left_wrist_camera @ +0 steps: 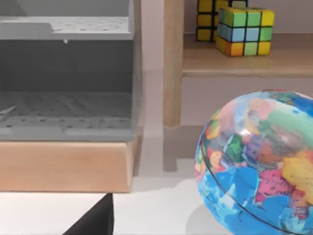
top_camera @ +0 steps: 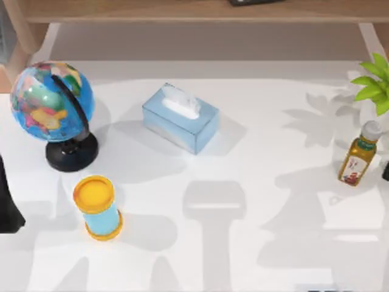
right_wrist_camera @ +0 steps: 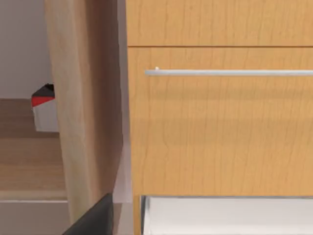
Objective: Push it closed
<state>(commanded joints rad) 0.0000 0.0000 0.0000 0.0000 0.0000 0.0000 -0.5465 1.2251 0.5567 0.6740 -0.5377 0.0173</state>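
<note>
On counter (top_camera: pixel 255 255): globe (top_camera: pixel 52 101), tissue box (top_camera: pixel 180 117), yellow-lidded tub (top_camera: pixel 97 207), oil bottle (top_camera: pixel 359 154). Drawer (right_wrist_camera: pixel 220 122) ahead of right wrist. Claw states: cannot tell.

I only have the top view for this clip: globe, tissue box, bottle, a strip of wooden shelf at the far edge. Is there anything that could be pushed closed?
Observer: Yes. The right wrist view faces a wooden drawer front with a long silver handle.
Operator: Is it open?
Observer: Head-on, I cannot tell; a pale gap shows beneath its lower edge.
Operator: What does the left wrist view face?
Observer: A grey perforated compartment on a wooden base, with colour cubes on a shelf beyond the globe.
</note>
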